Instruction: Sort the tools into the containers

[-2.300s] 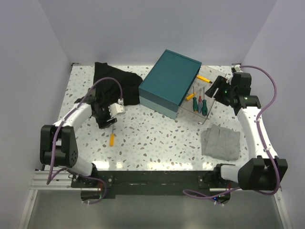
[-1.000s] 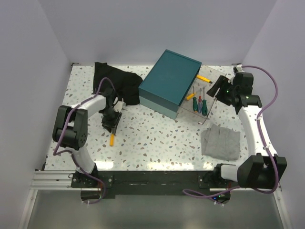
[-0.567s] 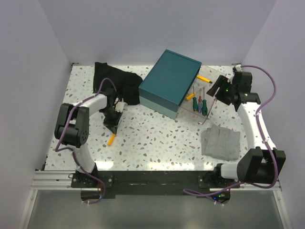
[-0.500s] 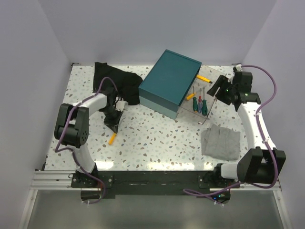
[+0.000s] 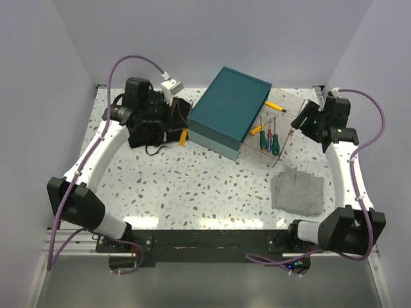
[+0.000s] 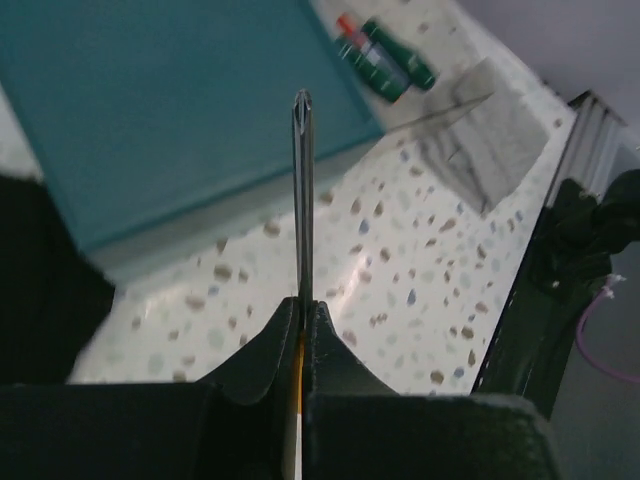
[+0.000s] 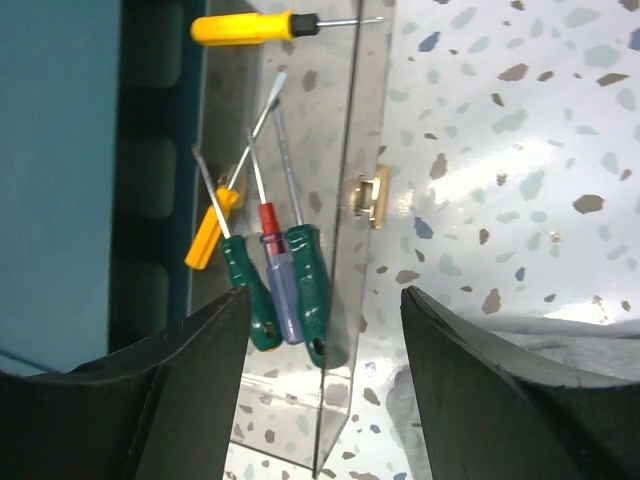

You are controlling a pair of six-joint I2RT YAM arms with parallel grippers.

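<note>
Now the orange screwdriver (image 5: 183, 136) is off the lower-left tabletop, pinched in the left gripper (image 6: 303, 310) at upper left beside the teal case (image 5: 228, 109). It is ready for placing. The right gripper (image 7: 325, 300) gapes wide over the clear box (image 5: 283, 146).

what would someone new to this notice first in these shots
The large dark-teal rectangular hard case dominates the back middle of the speckled table. Just left of it, by the floppy black fabric bag, the left gripper is shut on an orange-handled screwdriver. On the case's right, the clear plastic rectangular box holds loose screwdrivers with green, blue-red and orange handles, the open right gripper above them.
</note>
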